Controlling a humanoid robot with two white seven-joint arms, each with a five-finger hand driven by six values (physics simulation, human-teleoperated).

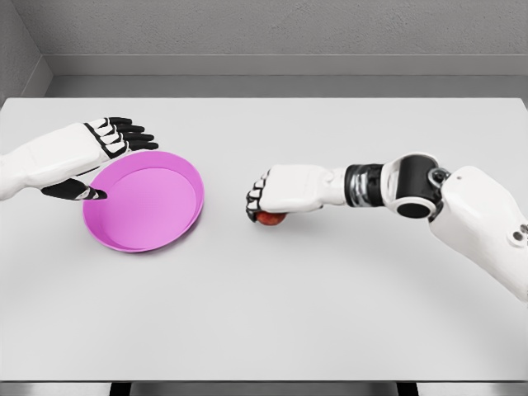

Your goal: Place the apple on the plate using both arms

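From the head camera I am looking down on a pale grey table (pixel 264 313) that is filling most of the view, with a grey wall running behind its far edge.

The right arm is coming in from the right side, and its right hand (pixel 285 191) is sitting palm down near the middle of the table. The fingers (pixel 256 200) are curling down and around the apple (pixel 271 218), so I am reading this as a grasp; only a small red patch of the fruit is showing under the palm, and the rest is hidden by the hand. The apple is looking as if it is resting on the table surface, though I cannot tell for sure whether it is touching or just clear of it.

The pink plate (pixel 145 200) is lying flat on the left half of the table, well apart from the apple and holding nothing. The left arm is reaching in from the left edge, and its left hand (pixel 103 153) is hovering over the plate's far-left rim. Its black-tipped fingers (pixel 132 136) are stretching out straight above the rim while the thumb is pointing across the plate's edge below, so this hand is standing open and gripping nothing
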